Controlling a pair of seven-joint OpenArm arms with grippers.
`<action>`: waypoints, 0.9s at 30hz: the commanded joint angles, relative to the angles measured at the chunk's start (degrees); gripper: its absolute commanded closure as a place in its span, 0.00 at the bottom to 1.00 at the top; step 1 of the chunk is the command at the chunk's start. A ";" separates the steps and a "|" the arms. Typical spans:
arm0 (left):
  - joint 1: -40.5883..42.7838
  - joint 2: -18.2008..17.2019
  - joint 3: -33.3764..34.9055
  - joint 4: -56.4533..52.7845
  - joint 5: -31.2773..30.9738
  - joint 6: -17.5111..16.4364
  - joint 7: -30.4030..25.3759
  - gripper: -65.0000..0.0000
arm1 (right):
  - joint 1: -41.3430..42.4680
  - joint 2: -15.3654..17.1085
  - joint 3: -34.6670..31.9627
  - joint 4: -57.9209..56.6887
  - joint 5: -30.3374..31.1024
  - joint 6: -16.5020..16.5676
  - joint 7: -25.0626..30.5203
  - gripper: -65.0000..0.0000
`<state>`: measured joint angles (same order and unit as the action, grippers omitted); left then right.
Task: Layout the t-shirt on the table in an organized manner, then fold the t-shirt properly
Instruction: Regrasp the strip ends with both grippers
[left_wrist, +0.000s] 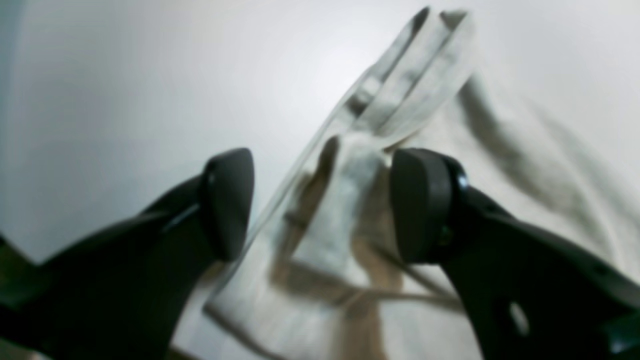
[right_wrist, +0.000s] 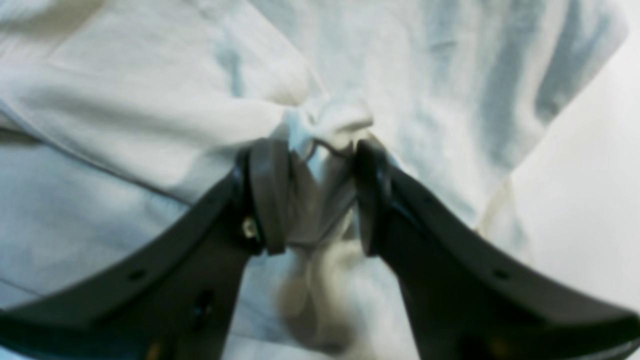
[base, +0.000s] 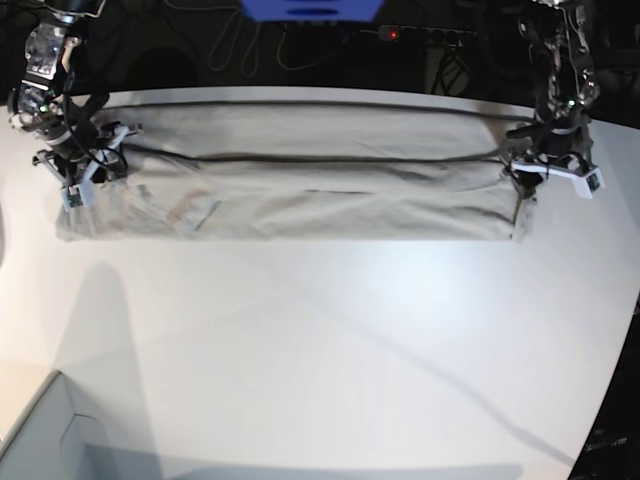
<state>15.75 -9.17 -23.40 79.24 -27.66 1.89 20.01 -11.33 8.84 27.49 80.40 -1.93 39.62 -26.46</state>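
The t-shirt (base: 300, 205) lies as a long, light grey-beige band across the far part of the table (base: 330, 340), folded lengthwise. At the band's right end is my left gripper (base: 532, 182). In the left wrist view this left gripper (left_wrist: 325, 205) is open, its fingers (left_wrist: 227, 200) spread wide over a hemmed corner of the t-shirt (left_wrist: 350, 180). My right gripper (base: 85, 182) is at the band's left end. The right wrist view shows that right gripper (right_wrist: 322, 195) part open, with a crumpled ridge of the t-shirt (right_wrist: 330, 125) pinched between its jaws.
A pale box corner (base: 40, 440) sits at the near left of the base view. Behind the table's far edge are dark cables and a blue object (base: 310, 8). The table's curved edge (base: 625, 330) runs down the right side.
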 joint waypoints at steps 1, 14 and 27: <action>-0.41 -0.46 -0.12 0.89 -0.08 -0.18 -1.24 0.34 | 0.21 0.70 0.25 0.87 0.48 0.38 1.01 0.65; -0.58 0.60 2.87 -4.74 -0.08 -0.18 -1.86 0.38 | 0.39 0.61 0.25 0.87 0.48 0.38 1.01 0.65; -2.08 0.60 2.43 -6.58 -0.16 -12.22 -1.86 0.78 | 0.39 0.52 -0.98 0.87 0.48 0.38 0.83 0.65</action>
<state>13.76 -8.47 -20.99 72.29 -27.66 -10.13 17.23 -11.33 8.75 26.46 80.40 -2.04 39.62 -26.52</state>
